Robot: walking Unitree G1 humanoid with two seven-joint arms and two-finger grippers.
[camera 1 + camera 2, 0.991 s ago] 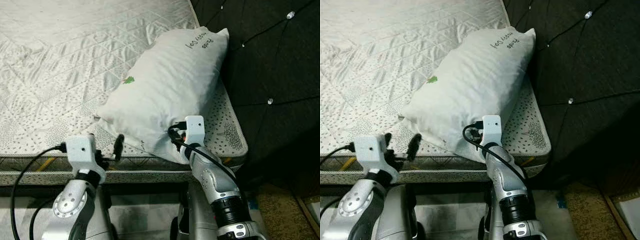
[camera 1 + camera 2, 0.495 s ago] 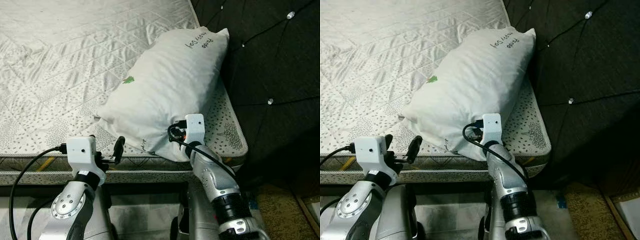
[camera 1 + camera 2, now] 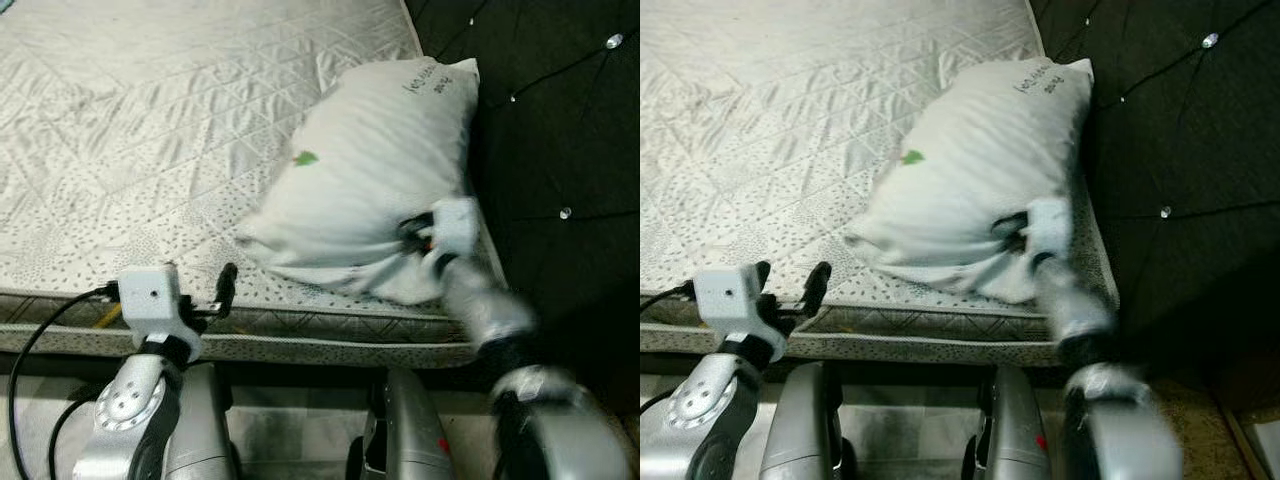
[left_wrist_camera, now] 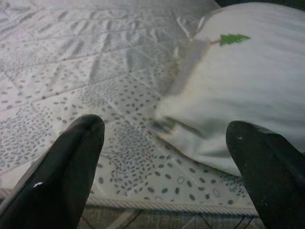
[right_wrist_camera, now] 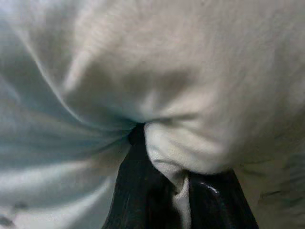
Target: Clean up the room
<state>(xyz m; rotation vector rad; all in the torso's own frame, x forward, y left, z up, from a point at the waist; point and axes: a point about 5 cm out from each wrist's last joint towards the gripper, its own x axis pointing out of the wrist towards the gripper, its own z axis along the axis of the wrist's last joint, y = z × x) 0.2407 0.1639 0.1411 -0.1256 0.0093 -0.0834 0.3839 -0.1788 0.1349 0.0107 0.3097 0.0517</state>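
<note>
Mattress (image 3: 150,130), bare and quilted with a speckled border, spreads ahead of both grippers and takes up most of the head views. Dark tufted headboard (image 3: 560,120) with shiny buttons stands on the far side of the right gripper, touching the mattress along its right edge. White pillow (image 3: 380,180) lies on the mattress against that headboard, angled, with dark handwriting near its far corner and a small green tree mark (image 4: 232,38) on its upper face. Its near corner is bunched up at the right gripper (image 5: 174,176), whose two black fingers (image 5: 138,191) are pinched together on a fold of the white cover, cloth squeezed between them and bulging just beyond the tips. The right arm looks blurred in the head views. Left gripper (image 4: 167,167) hovers at the mattress's front edge, jaws spread wide with nothing between them but the speckled border below; the pillow's low corner sits just ahead of it, nearer its right-hand finger, not touching either finger
</note>
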